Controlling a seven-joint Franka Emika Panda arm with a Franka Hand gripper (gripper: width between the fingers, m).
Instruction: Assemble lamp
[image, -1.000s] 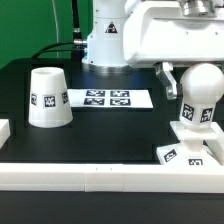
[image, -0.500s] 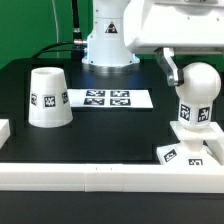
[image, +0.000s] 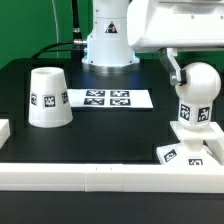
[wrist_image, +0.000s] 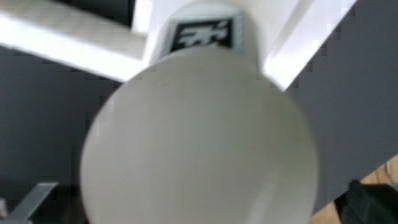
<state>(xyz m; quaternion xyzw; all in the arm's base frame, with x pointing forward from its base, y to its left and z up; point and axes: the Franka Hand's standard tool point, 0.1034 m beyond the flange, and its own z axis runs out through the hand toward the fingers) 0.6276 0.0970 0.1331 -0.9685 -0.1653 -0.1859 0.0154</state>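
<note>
Exterior view: black table (image: 110, 130), white rail (image: 100, 178) along front edge, green backdrop. Open room between shade (image: 48, 97) at view's left and bulb (image: 198, 92) at view's right; marker board (image: 108, 98) flat between. Bulb upright on base (image: 180, 150), tagged neck. Gripper (image: 195, 72) over bulb, one finger (image: 172, 70) beside it; it is open, not gripping. Wrist view: bulb (wrist_image: 196, 140) fills frame.

shade (image: 48, 97) standing apart | bulb (image: 200, 82) upright on base (image: 178, 152) | all white, tagged

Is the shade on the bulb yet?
No, the shade stands alone on the table, far to the exterior view's left of the bulb.
</note>
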